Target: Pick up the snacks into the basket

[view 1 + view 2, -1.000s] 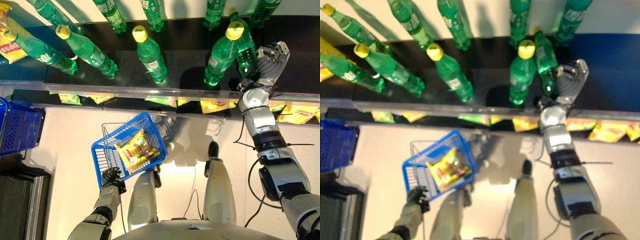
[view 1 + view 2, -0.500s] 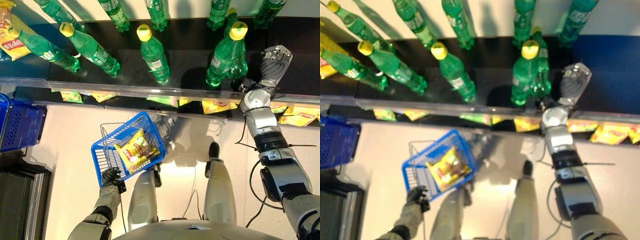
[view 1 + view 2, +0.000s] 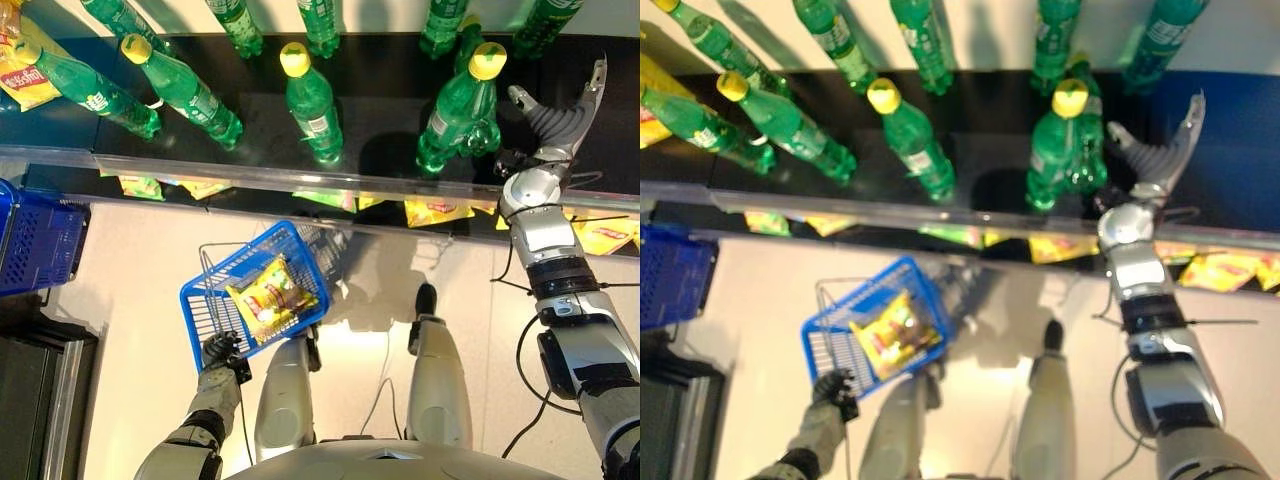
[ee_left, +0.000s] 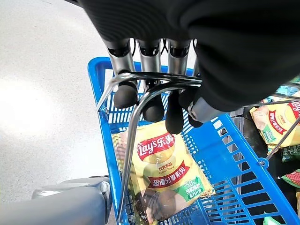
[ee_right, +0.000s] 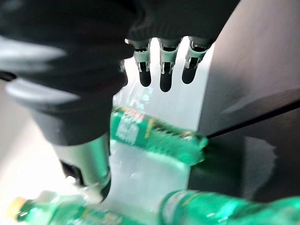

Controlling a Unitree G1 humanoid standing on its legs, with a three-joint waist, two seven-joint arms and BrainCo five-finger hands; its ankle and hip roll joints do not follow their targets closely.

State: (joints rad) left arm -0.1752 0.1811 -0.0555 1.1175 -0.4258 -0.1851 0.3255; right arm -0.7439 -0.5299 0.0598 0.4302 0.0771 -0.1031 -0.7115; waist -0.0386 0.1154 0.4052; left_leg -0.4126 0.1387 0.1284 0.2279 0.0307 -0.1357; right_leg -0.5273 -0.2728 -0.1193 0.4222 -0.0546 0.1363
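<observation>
- Our left hand (image 4: pixel 154 101) hangs low by the floor, fingers curled round the wire handle (image 4: pixel 140 93) of the blue basket (image 3: pixel 205 300).
- One yellow snack bag (image 3: pixel 272 298) lies inside the basket.
- Our right hand (image 3: pixel 560 112) is up over the dark shelf (image 3: pixel 370 110), fingers spread wide, holding nothing, just beside the green bottles (image 3: pixel 455 110).
- More yellow snack bags (image 3: pixel 436 211) sit on the shelf below.

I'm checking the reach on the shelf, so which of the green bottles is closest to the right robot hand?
The partly hidden green bottle just behind and right of the one at the right end of the front row; the open right robot hand hovers just beside it, while the other bottles stand farther left or behind.
</observation>
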